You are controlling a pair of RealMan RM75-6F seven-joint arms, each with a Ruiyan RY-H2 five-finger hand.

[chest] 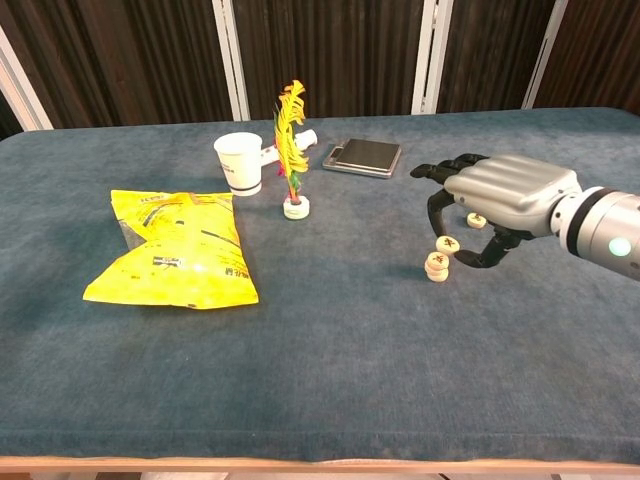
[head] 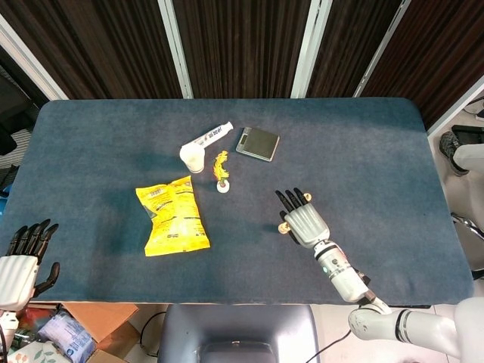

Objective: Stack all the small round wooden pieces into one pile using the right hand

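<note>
Head view shows your right hand (head: 303,221) directly over the pile (head: 284,227), which peeks out at its left edge; the left hand (head: 18,265) rests far away, fingers apart and holding nothing. One loose wooden piece (head: 307,200) lies just beyond the fingertips.

Chest view shows the right hand (chest: 497,199) pinching a piece (chest: 449,243) between thumb and finger, just above the pile (chest: 437,267) and slightly to the right of it. You need, I think, a small shift left, then down. The cloth around the pile is open; the yellow feather toy (chest: 291,150) stands well apart.
</note>
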